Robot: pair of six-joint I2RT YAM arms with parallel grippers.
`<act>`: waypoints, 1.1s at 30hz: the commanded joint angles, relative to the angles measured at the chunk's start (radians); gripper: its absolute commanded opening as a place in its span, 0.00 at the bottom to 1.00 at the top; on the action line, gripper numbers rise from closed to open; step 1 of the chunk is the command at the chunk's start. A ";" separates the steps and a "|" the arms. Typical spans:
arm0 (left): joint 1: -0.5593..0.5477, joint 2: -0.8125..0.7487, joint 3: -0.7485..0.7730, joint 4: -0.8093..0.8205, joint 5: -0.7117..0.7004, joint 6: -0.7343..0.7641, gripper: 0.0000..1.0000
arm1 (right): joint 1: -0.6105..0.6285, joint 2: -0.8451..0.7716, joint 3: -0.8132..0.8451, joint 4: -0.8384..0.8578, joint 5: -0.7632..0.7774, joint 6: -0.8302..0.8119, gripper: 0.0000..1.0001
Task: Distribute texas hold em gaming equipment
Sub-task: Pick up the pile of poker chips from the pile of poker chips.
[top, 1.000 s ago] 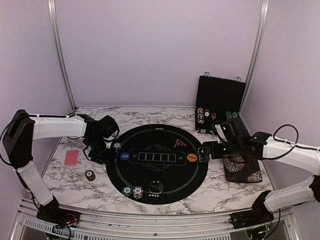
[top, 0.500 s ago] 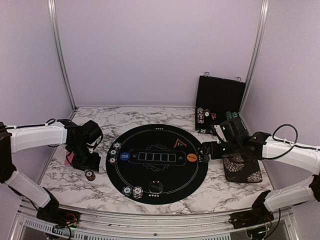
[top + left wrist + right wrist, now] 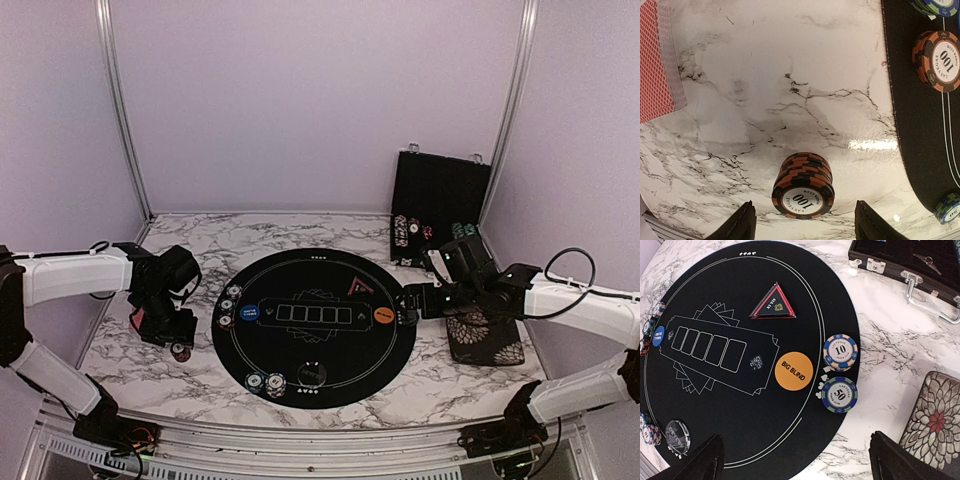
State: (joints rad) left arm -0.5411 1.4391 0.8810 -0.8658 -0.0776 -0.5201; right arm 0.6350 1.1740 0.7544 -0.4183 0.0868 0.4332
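the white, grey-veined marble counter point(image 3: 450, 375) carried a round black felt poker mat point(image 3: 330, 350) at its middle. a black hinged chip case point(image 3: 440, 195) stood open at the far right corner, with chips in its base. a square black pad with a floral pattern point(image 3: 485, 335) lay just right of the mat, partly under the right arm.

the left gripper point(image 3: 804, 207) hung low over bare marble off the mat's left edge. its jaws were open, one finger on each side of a small stack of orange-and-black striped chips marked 100 point(image 3: 802, 185), and neither finger touched it in the wrist view. the right gripper point(image 3: 796, 440) hovered over the mat's right rim with its jaws spread wide and nothing between them.

a deck of red-backed playing cards point(image 3: 655, 60) lay on the marble left of and beyond that stack, apart from it. a second orange-and-black 100 stack point(image 3: 936, 60) sat just inside the mat's left edge. at the right rim a peach-and-blue 10 chip stack point(image 3: 840, 352) and a green-and-blue 50 chip stack point(image 3: 839, 394) sat side by side, almost touching. just inside them lay the round orange big blind button point(image 3: 793, 370). a round blue button point(image 3: 658, 333) lay at the other end of the printed card row, and a round black-and-clear button point(image 3: 677, 435) sat near the mat's near edge.
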 commanded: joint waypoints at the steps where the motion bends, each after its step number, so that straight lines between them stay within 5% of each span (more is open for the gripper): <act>1: 0.012 0.017 -0.018 0.008 0.017 0.009 0.69 | -0.006 -0.010 -0.006 0.019 0.002 -0.003 0.98; 33: 0.046 0.080 -0.050 0.064 0.045 0.031 0.54 | -0.006 -0.020 -0.012 0.009 0.015 0.006 0.99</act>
State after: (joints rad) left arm -0.5014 1.5051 0.8417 -0.8074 -0.0341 -0.5041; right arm 0.6350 1.1702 0.7471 -0.4194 0.0887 0.4339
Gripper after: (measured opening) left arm 0.549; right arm 0.985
